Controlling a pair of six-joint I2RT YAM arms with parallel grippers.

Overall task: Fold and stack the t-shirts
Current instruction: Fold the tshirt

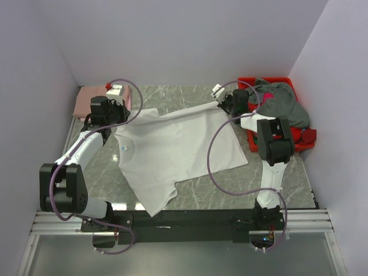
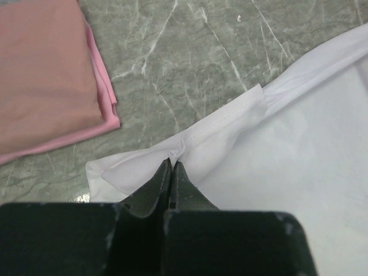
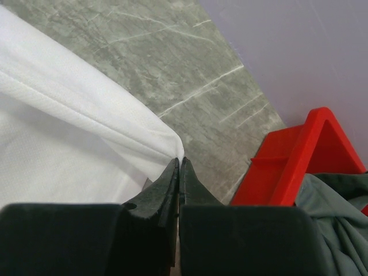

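A plain white t-shirt (image 1: 175, 150) with a small blue neck label lies spread on the marble table, its far edge pulled taut between my two grippers. My left gripper (image 1: 110, 122) is shut on the shirt's far left part, at a sleeve hem (image 2: 230, 123), fingertips pinched in the cloth (image 2: 172, 163). My right gripper (image 1: 225, 105) is shut on the shirt's far right corner (image 3: 172, 150), fingertips closed on the cloth tip (image 3: 179, 160). A folded salmon-pink t-shirt (image 1: 95, 99) lies at the far left (image 2: 46, 75). A grey t-shirt (image 1: 284, 103) is heaped in the bin.
A red plastic bin (image 1: 276, 115) stands at the far right, close to my right gripper; its rim shows in the right wrist view (image 3: 299, 155). Red cloth (image 1: 307, 138) hangs at its near side. Purple walls enclose the table on three sides.
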